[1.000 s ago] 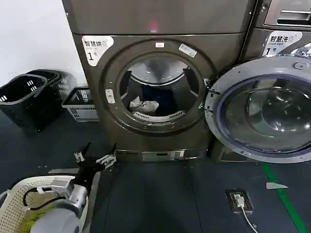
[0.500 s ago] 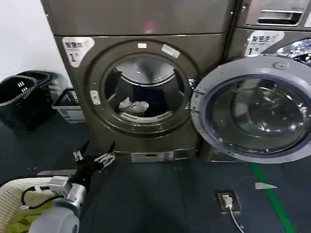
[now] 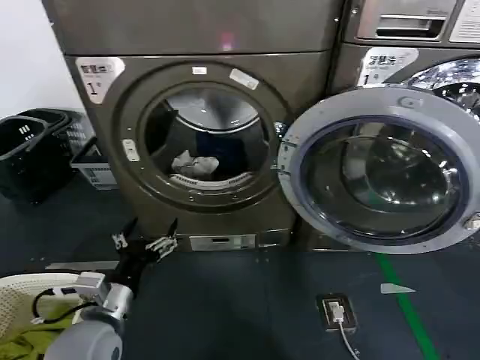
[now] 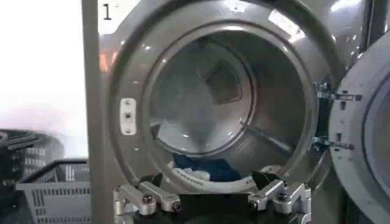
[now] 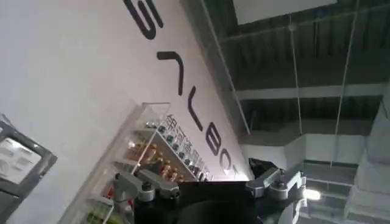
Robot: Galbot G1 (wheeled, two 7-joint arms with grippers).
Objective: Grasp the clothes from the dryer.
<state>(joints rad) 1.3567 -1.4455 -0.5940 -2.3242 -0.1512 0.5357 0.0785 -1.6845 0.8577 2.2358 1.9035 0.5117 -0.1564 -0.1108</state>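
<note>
Head view: clothes [image 3: 193, 163] inside dryer [image 3: 196, 135]; left end effector [image 3: 144, 241] spread below

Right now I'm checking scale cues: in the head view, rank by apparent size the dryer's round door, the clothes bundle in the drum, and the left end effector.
1. Grey-rimmed round glass door, by far the largest.
2. Left end effector, though its nearness to the camera inflates it.
3. Pale grey clothes bundle, slightly smaller-looking, but deeper inside the bronze-brown dryer.
</note>
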